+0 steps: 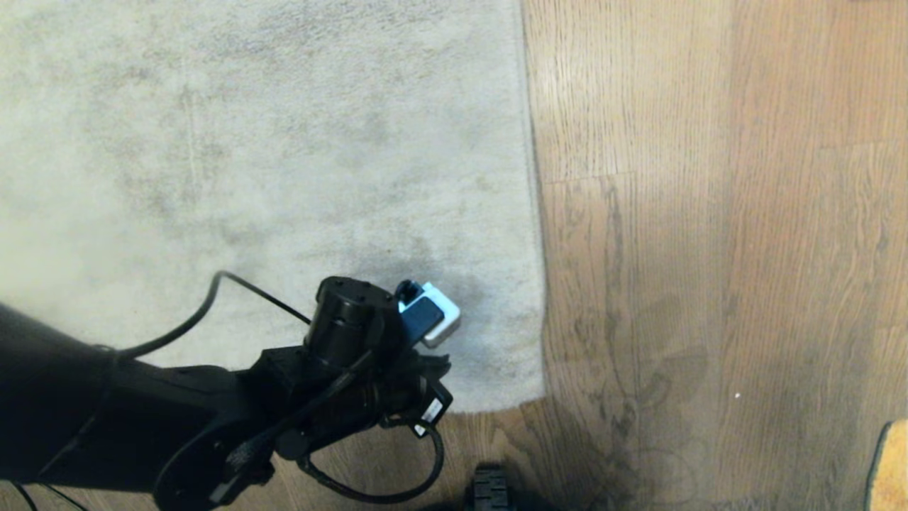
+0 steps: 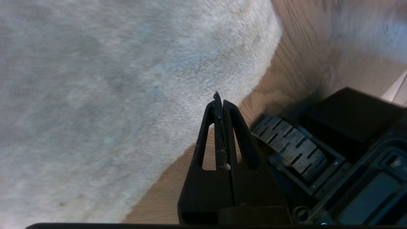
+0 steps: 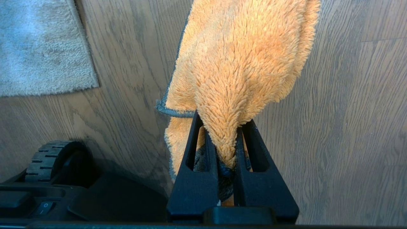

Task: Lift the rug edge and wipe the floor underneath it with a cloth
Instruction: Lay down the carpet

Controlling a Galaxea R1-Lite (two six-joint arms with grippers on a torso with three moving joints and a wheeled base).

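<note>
Rug edge (image 1: 535, 213) lying flat on the floor (image 1: 709, 213), nothing lifted yet, corner close in front of the base. Left gripper (image 2: 220, 98) poised at the near border by that corner, jaws pressed together with no pile visibly between them, though possibly a thread of binding caught, hard to tell from the wrist view. Right gripper (image 3: 227, 159) off to the robot's right above bare planks, jaws clamped on a bunched fold of the cloth (image 3: 241, 63), the rest hanging free.

Risks from here:
- Lifting with shut, empty jaws: no rug comes up, and nothing underneath gets wiped.
- Pinching only surface pile instead of the bound rug edge, so the grip slips once the rug's weight pulls.
- Raising too little, leaving the cloth to ride over the border or drag it back down.
- Loose cloth trailing toward the wheel (image 3: 47, 156) and snagging.
- Narrow fold in the right jaws working loose under pressure.

Writing: a small white label (image 1: 433, 410) on the left wrist, too small to read. No brand legible anywhere.
</note>
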